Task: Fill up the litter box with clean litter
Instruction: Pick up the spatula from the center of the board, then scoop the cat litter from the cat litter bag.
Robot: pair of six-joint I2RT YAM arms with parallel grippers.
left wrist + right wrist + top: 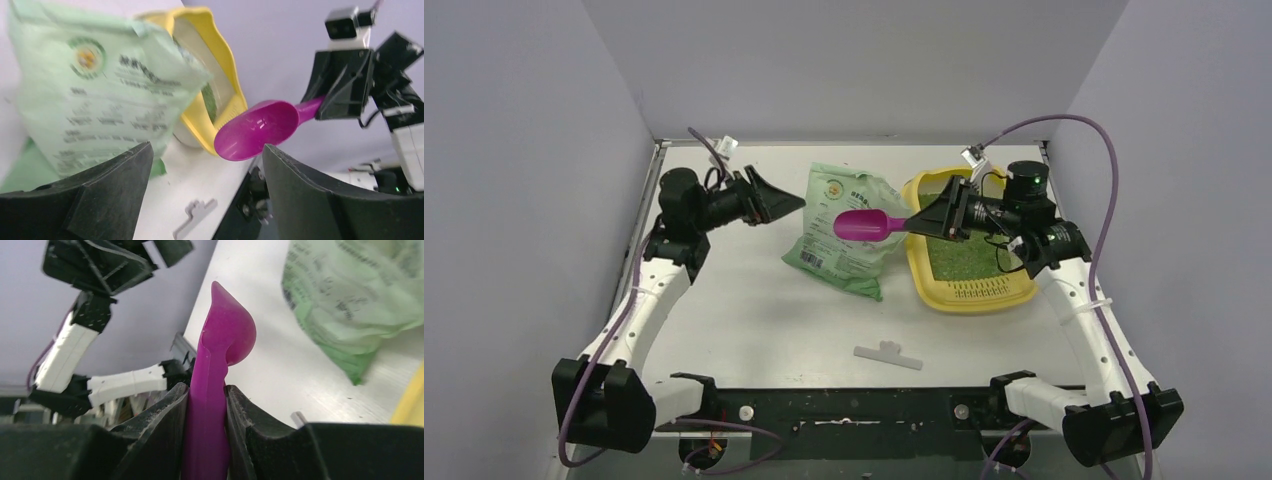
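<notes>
Bag [824, 250] beside litter box [977, 293]: round emblem [87, 57], print unreadable.

**White table, three things lying on it**

The table [754, 320] is a flat white surface with pale walls rising at its 9, 12 and 3 o'clock sides. A light-green printed bag [829, 250] lies crumpled near the middle, a little toward 12 o'clock. The yellow litter box [916, 262] sits flat at 3 o'clock, with its slotted grille end turned toward 6 o'clock and its 9 o'clock rim meeting the bag's edge. A small white plastic clip [887, 353] lies alone toward 6 o'clock, well apart from both. A black mounting rail [844, 408] runs along the 6 o'clock edge.
</notes>
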